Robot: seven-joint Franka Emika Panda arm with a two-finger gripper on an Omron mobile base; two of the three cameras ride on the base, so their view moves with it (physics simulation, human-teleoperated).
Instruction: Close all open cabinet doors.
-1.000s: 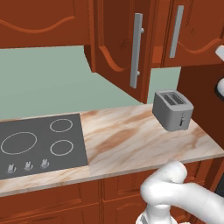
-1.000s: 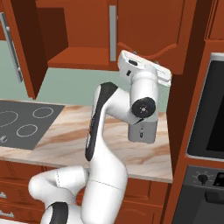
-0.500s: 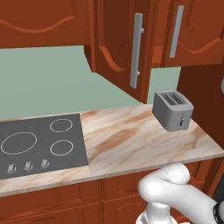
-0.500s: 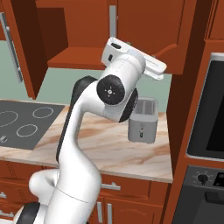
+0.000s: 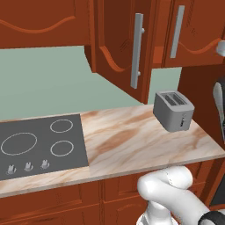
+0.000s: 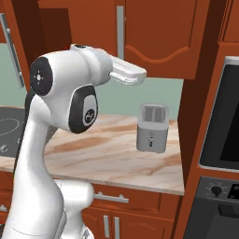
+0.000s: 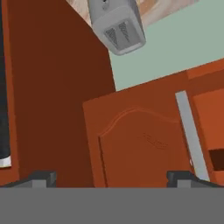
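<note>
One cabinet door point(image 5: 118, 48) stands open, swung out over the counter, its silver bar handle point(image 5: 137, 50) facing me; that handle point(image 6: 11, 51) also shows at the left edge of the right base view. The door to its right point(image 5: 195, 30) point(image 6: 158, 32) is shut. My gripper point(image 7: 111, 178) is open and holds nothing. It is raised in front of the wall cabinets, and the hand view is rolled upside down. That view looks at the shut door point(image 7: 140, 144) and its handle point(image 7: 190, 131). The white hand point(image 6: 127, 73) points right, above the toaster.
A grey toaster point(image 5: 173, 110) point(image 6: 152, 127) stands at the right end of the marble counter point(image 5: 127, 145). A black cooktop point(image 5: 35, 143) lies at the left. A built-in oven point(image 6: 228, 116) sits in the tall unit on the right. My upper arm point(image 6: 60, 98) blocks much of the right base view.
The arm has swung round: its elbow has come nearer the right base camera and moved left, and the hand has shifted left. The doors and the toaster have not moved.
</note>
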